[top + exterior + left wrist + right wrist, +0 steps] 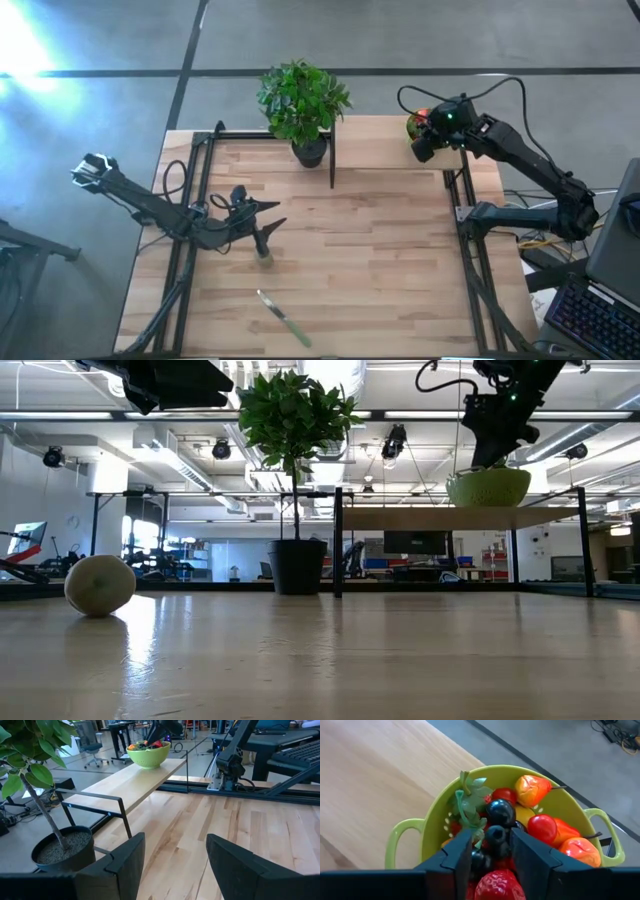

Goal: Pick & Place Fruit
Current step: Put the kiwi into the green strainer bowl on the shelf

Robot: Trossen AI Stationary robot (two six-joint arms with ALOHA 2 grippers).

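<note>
— Where is your right hand?

— Down in the glossy lime-green bowl on the raised wooden shelf, its fingers parted around a shiny dark berry amid the fruit.

— The left?

— My left hand hangs spread above the worktop, beside the dull-green ball.

A potted plant stood at the table's far edge, left of a raised shelf. On the shelf's right end sat a bowl holding the fruit, the right gripper directly above it. A kiwi-like ball lay on the table's left half beside the left gripper, with a knife nearer the front edge.
</note>
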